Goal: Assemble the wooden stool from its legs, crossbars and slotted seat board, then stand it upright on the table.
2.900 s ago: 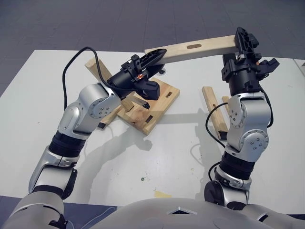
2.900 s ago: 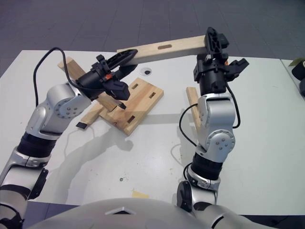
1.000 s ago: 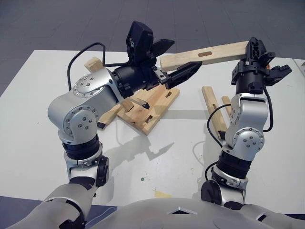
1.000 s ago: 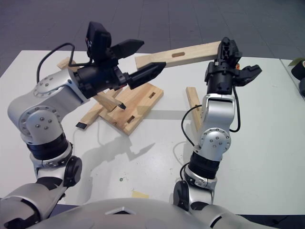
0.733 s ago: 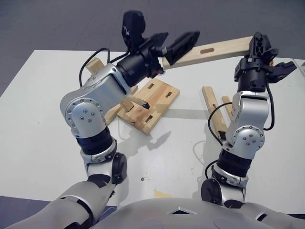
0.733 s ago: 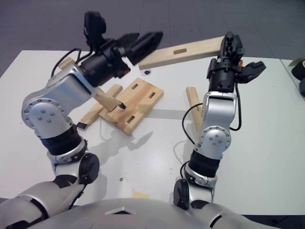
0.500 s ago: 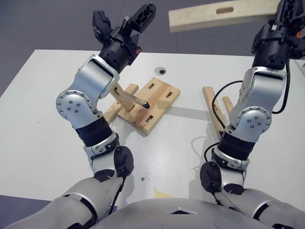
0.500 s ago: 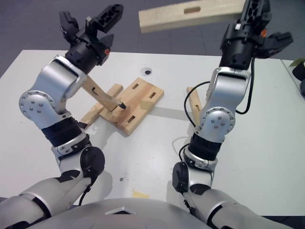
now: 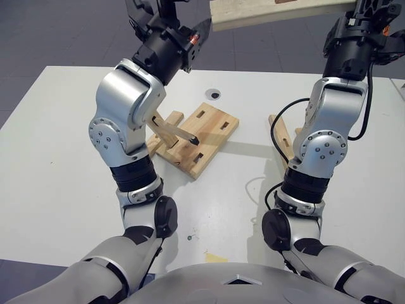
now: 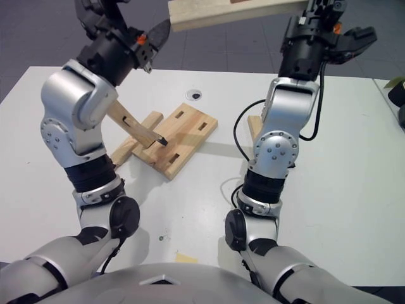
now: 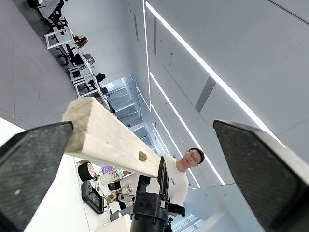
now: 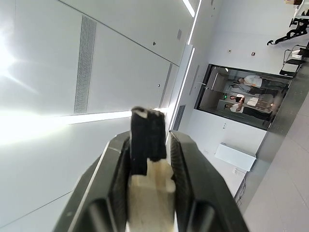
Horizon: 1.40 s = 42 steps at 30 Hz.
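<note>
My right gripper [image 9: 366, 14] is shut on one end of a long slotted wooden bar [image 9: 272, 12], held high above the table's far side. The pale wood [image 12: 148, 193] shows clamped between its dark fingers [image 12: 115, 191]. My left gripper [image 9: 174, 14] is raised just as high and stands open. The bar's free end [image 11: 104, 137] sits just outside its widely spread fingers [image 11: 34, 162] without touching them. On the table lies the slotted seat board [image 9: 205, 133], with one leg [image 9: 169, 130] leaning out of it to the left.
Loose wooden legs [image 9: 278, 136] lie on the white table [image 9: 57, 164] at the right, partly behind my right arm. A small round hole [image 9: 216, 95] sits beyond the board. A yellow scrap [image 9: 216, 258] lies near the front edge.
My left gripper let go of the bar's end, opened and swung upward. My right arm lifted the bar from over the board to the top of the view.
</note>
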Tool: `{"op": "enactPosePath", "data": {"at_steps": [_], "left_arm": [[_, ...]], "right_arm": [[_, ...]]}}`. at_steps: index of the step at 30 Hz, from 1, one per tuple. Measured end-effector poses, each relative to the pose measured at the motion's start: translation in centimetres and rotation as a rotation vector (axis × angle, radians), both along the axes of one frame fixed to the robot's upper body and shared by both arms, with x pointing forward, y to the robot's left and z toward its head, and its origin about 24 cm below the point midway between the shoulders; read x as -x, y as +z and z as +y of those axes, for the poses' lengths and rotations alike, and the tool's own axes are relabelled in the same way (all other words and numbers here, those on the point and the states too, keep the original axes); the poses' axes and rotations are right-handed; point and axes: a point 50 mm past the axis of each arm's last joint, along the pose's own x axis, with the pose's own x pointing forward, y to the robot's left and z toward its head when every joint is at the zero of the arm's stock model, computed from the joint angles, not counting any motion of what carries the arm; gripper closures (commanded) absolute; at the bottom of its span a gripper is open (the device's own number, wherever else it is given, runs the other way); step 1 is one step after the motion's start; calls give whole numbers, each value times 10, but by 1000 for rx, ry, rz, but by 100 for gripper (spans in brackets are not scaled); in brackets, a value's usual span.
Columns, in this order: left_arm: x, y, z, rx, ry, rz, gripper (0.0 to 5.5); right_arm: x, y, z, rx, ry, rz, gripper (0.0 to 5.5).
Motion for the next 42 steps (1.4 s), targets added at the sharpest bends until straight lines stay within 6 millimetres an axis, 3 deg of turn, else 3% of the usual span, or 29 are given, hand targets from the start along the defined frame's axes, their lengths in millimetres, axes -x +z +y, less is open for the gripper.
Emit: {"op": "enactPosePath", "data": {"at_steps": [5, 14, 19, 23, 34, 42], "left_arm": [[4, -12, -8, -107, 14, 7, 10], [9, -14, -14, -154, 5, -29, 10], [2, -20, -16, -237, 86, -10, 10], [-8, -16, 1, -174, 201, -2, 10], [4, -7, -16, -98, 78, -74, 10], [0, -1, -7, -5, 170, -60, 141]], "right_arm": [[-2, -2, 0, -16, 2, 22, 449], [-2, -2, -6, -40, -4, 17, 449], [-1, 13, 6, -27, 59, -36, 450], [0, 17, 8, -29, 74, -52, 450], [1, 19, 20, -13, 123, -46, 450], [-2, 10, 27, -5, 150, 1, 450]]}}
